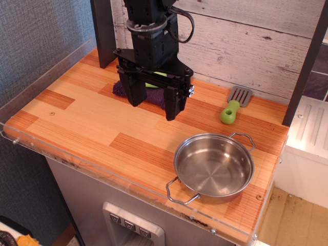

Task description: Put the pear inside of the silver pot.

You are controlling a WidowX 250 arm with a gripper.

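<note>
- observation.image: the end effector (pixel 154 106) hangs over the back-left part of the desk (pixel 92 128), its two black fingers (pixel 134 92) pointing down and spread apart, nothing held between them.
- The pear (pixel 158 76) shows only as a sliver of light green behind the end effector, in the gap between the fingers; it lies on a purple cloth (pixel 154 96) at the back of the desk, close to the plank wall (pixel 246 46).
- So the pear lies just behind and under the end effector, farther from the camera; most of it is hidden, and its long axis cannot be told.
- The pot (pixel 214 166) stands at the front-right corner of the desk, empty, mouth up, well apart from the pear. One loop handle points to the front-left, the other to the back-right.
- A spatula (pixel 234 105) lies at the back right, between the cloth and the right edge, off the straight line from pear to pot.
- Judgement: the grasp comes first, a short drop onto the cloth with the fingers astride the pear; the wall behind leaves little room on that side.
- Judgement: the carry then runs diagonally forward and right over bare desk, with open room. The pot sits near the front and right edges, so the release should be centred over its bowl.
</note>
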